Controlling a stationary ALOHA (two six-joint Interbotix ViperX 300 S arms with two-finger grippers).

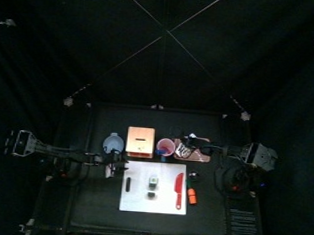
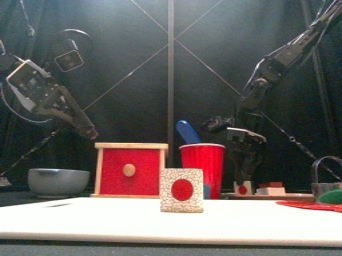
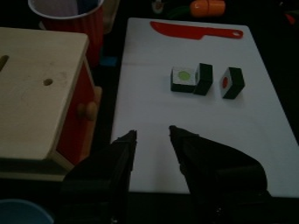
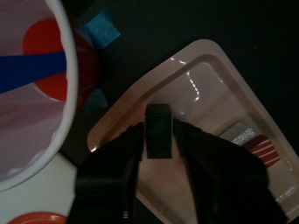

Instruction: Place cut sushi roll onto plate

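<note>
My left gripper (image 3: 149,147) hovers low over the near end of the white board (image 3: 152,105), jaws a narrow gap apart and holding nothing. Three cut sushi roll pieces (image 3: 187,77) lie side by side on the board, close together, near the red knife (image 3: 197,31) at its far end. My right gripper (image 2: 245,170) hangs over the plate (image 4: 198,87), just beside the red cup (image 2: 202,168); I cannot tell its opening from these views
</note>
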